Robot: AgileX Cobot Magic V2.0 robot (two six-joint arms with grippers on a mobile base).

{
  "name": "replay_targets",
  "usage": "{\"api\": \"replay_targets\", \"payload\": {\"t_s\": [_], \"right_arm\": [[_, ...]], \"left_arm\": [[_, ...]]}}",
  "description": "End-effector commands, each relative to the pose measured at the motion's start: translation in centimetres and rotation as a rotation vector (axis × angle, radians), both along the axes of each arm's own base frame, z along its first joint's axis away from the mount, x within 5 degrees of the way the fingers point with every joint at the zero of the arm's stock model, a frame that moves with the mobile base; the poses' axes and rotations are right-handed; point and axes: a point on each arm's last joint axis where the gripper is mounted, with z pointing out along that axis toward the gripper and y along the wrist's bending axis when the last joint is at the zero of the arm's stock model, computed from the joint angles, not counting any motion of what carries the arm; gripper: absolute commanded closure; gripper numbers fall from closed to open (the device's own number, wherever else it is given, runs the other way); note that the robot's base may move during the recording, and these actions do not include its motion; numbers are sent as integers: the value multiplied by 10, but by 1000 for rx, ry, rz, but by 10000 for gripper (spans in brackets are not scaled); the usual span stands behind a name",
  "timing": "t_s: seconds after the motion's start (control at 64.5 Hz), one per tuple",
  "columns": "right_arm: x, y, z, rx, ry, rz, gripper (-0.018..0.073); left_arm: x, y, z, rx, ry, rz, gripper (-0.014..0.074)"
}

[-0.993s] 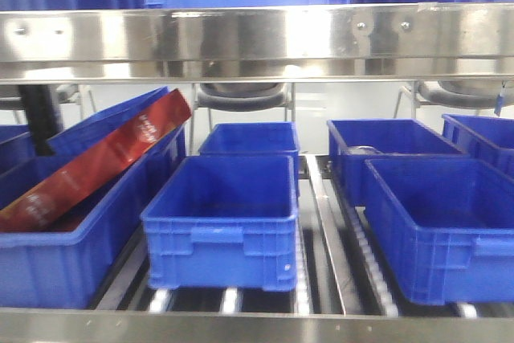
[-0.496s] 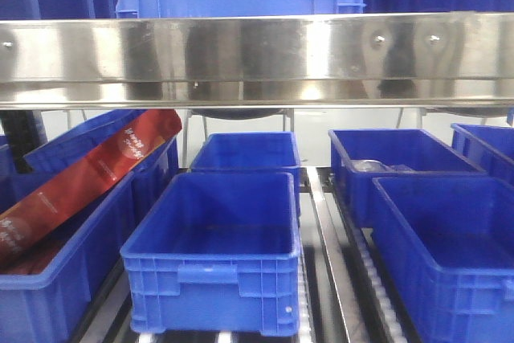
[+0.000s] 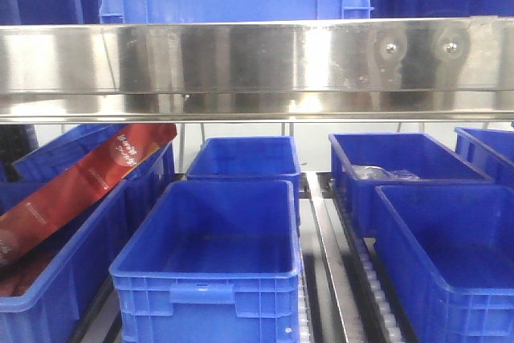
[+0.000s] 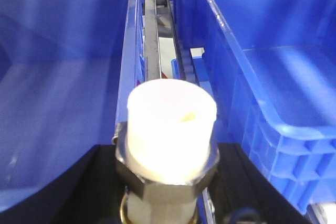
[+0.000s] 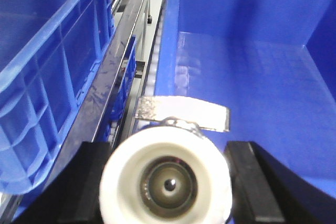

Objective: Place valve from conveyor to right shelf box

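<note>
One view alone, right wrist, shows the valve (image 5: pixel 167 182) lever (image 5: pixel 181 115).

Steel shelf rail (image 3: pixel 257 70) lower in view; centre blue bin (image 3: pixel 205 311) looms closer.

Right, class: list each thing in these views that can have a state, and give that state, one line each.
Left gripper: shut on left valve.
Right gripper: shut on right valve, its white end open.
Middle front box: looks empty.
Left box: holding a tilted red packet.
Rear right box: holding a small shiny item.
</note>
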Motion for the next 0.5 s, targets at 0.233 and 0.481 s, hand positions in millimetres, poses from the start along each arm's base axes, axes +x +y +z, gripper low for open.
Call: {"api": "replay_targets", "payload": {"t_s": [0.233,0.481], "right_arm": [[-3,-1,11,-6,-81,-4,713],[-3,-1,11,-6,-81,-4,713]], "left_arm": [[-2,0,10,-9,-67,4,708],[-2,0,10,-9,-67,4,708]]}}
